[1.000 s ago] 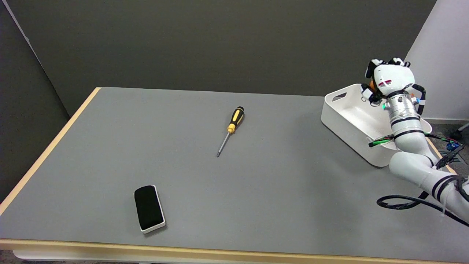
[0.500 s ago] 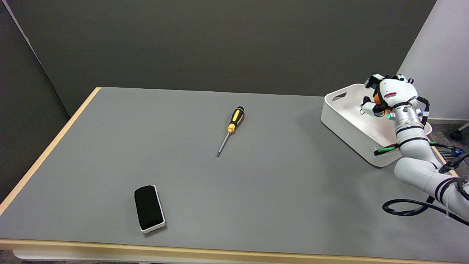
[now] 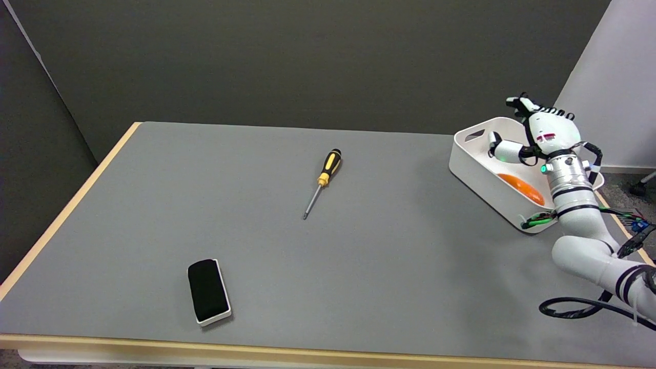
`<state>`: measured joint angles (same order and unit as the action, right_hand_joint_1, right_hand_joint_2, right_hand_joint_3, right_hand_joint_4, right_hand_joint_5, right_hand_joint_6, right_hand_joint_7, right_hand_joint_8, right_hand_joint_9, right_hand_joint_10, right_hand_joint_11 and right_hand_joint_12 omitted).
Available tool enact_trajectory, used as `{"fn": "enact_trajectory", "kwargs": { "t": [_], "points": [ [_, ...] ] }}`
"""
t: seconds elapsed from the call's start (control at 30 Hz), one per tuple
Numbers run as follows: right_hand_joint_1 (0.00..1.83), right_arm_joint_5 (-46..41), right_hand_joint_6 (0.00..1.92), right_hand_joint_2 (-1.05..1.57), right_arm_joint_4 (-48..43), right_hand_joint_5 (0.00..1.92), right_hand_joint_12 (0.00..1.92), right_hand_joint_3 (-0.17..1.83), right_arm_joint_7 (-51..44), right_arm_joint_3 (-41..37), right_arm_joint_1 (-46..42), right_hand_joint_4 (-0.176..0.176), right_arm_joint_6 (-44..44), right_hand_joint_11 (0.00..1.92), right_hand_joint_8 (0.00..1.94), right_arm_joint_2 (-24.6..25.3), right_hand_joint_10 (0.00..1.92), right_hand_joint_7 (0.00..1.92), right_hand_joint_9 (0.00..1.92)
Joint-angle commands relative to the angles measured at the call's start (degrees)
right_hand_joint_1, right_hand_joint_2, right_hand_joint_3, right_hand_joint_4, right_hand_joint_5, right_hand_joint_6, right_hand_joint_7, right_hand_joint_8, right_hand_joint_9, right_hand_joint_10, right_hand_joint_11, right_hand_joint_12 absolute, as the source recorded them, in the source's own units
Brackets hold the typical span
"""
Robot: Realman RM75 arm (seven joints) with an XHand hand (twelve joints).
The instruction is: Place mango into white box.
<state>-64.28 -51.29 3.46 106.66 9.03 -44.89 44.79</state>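
One change stands out against the earlier frames: the mango (image 3: 521,188) is no longer in the right hand (image 3: 538,134) and now lies on the floor of the white box (image 3: 476,171), toward the box's near end. The hand holds nothing; its fingers are spread apart above the box's far end, where half a second ago they were curled around the orange fruit. The right arm reaches in from the lower right, with a black cable looped on the table (image 3: 359,277) beside it.

The table has a grey top with a light wood edge. A screwdriver (image 3: 323,182) with a black-and-yellow handle lies near the centre, well apart from the box. A black eraser (image 3: 208,290) in a white holder lies near the front edge. Neither has moved. Dark grey walls stand behind the table, with a white panel at the upper right.
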Motion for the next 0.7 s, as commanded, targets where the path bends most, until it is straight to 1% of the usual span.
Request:
{"fn": "enact_trajectory", "kwargs": {
  "t": [0.03,0.07,0.1,0.13,0.2,0.27,0.4,0.63,0.7],
  "points": [
    [0.38,0.3,0.38,0.68,-19.6,0.18,0.97,0.90,8.3,-1.6,-7.8,0.049,-10.9,0.01,0.28,-0.6,0.62,0.20,0.13],
    [0.38,0.2,0.34,0.68,-21.0,0.15,0.82,0.88,8.9,-1.6,-7.8,0.044,-11.2,0.00,0.22,-0.6,0.53,0.16,0.10],
    [0.36,0.0,0.25,0.64,-22.1,0.07,0.33,0.93,9.5,-1.6,-7.8,0.029,-11.4,0.00,0.07,-0.6,0.24,0.05,0.03],
    [0.35,0.1,0.19,0.62,-22.7,0.03,0.06,0.95,10.0,-1.6,-7.8,0.016,-11.6,0.00,0.00,-0.6,0.08,0.00,0.00],
    [0.36,0.9,0.08,0.64,-24.0,0.00,0.00,0.92,11.6,-1.1,-7.8,-0.020,-13.0,0.00,0.00,-0.6,0.00,0.00,0.00],
    [0.40,1.5,0.00,0.67,-25.7,0.00,0.00,0.91,12.9,-0.3,-7.8,-0.068,-14.3,0.00,0.00,-0.6,0.00,0.00,0.00],
    [0.38,0.9,0.00,0.70,-28.3,0.00,0.00,0.91,12.3,2.0,-8.0,-0.103,-16.4,0.00,0.00,-0.5,0.00,0.00,0.00],
    [0.37,0.3,0.00,0.72,-28.8,0.00,0.00,0.93,13.1,3.5,-8.2,-0.114,-21.4,0.00,0.00,-0.1,0.00,0.00,0.00],
    [0.37,-0.9,0.00,0.74,-28.7,0.00,0.00,0.95,15.3,3.8,-8.3,-0.115,-22.7,0.00,0.00,0.0,0.00,0.00,0.00]
  ]
}}
